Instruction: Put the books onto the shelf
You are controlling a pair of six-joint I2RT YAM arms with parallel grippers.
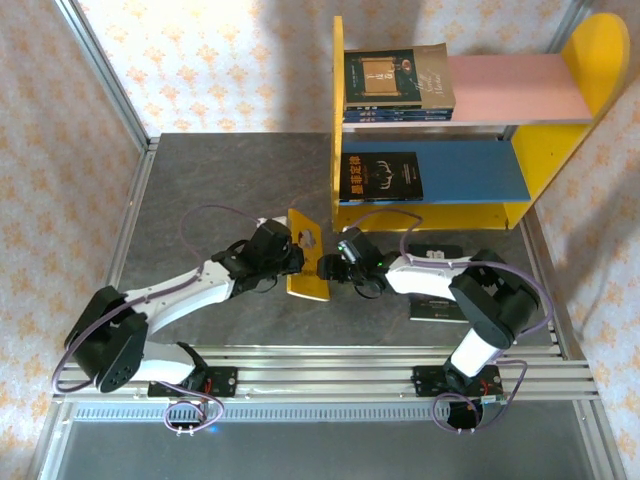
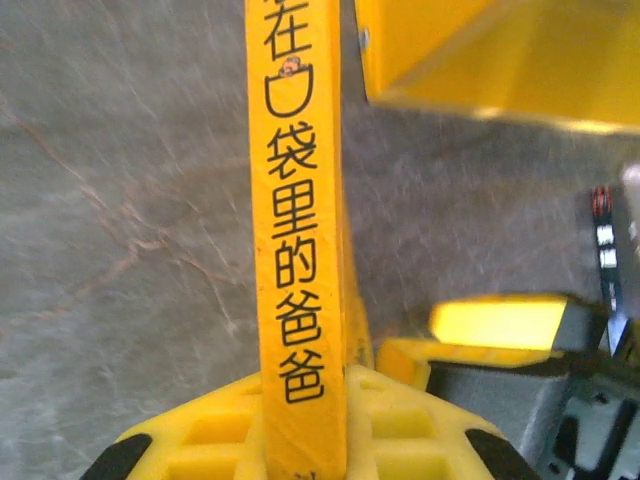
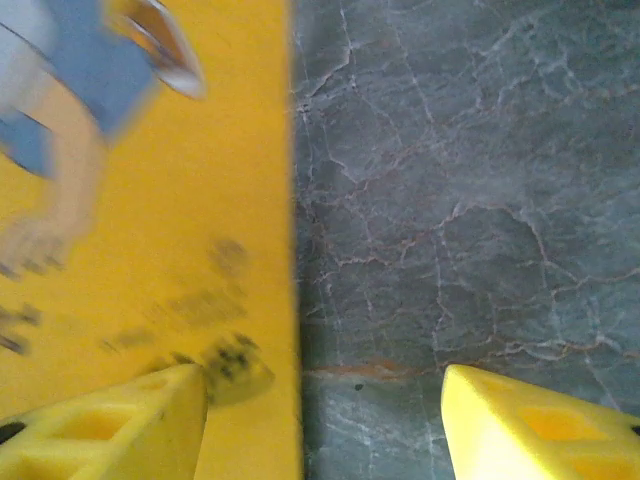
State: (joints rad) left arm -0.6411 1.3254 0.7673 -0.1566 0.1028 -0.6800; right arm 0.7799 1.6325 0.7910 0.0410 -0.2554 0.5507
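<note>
My left gripper (image 1: 293, 258) is shut on the yellow book (image 1: 308, 272), holding it on edge above the table. Its spine with black characters (image 2: 295, 200) rises from between the closed fingers (image 2: 300, 430). Facing it, my right gripper (image 1: 335, 267) is open; the book's cover (image 3: 150, 250) lies under its left finger (image 3: 110, 425), and its right finger hangs over bare table. The shelf (image 1: 337, 120) stands at the back right. A stack of books (image 1: 398, 82) rests on its pink board (image 1: 520, 88), and the black book with a yellow title (image 1: 380, 177) on its blue board (image 1: 470, 170).
A dark book (image 1: 440, 308) lies on the grey marble table (image 1: 200, 190), partly under my right arm. The shelf's yellow side panel (image 2: 500, 50) is just beyond the held book. Metal rails run along the table's near edge (image 1: 320, 365).
</note>
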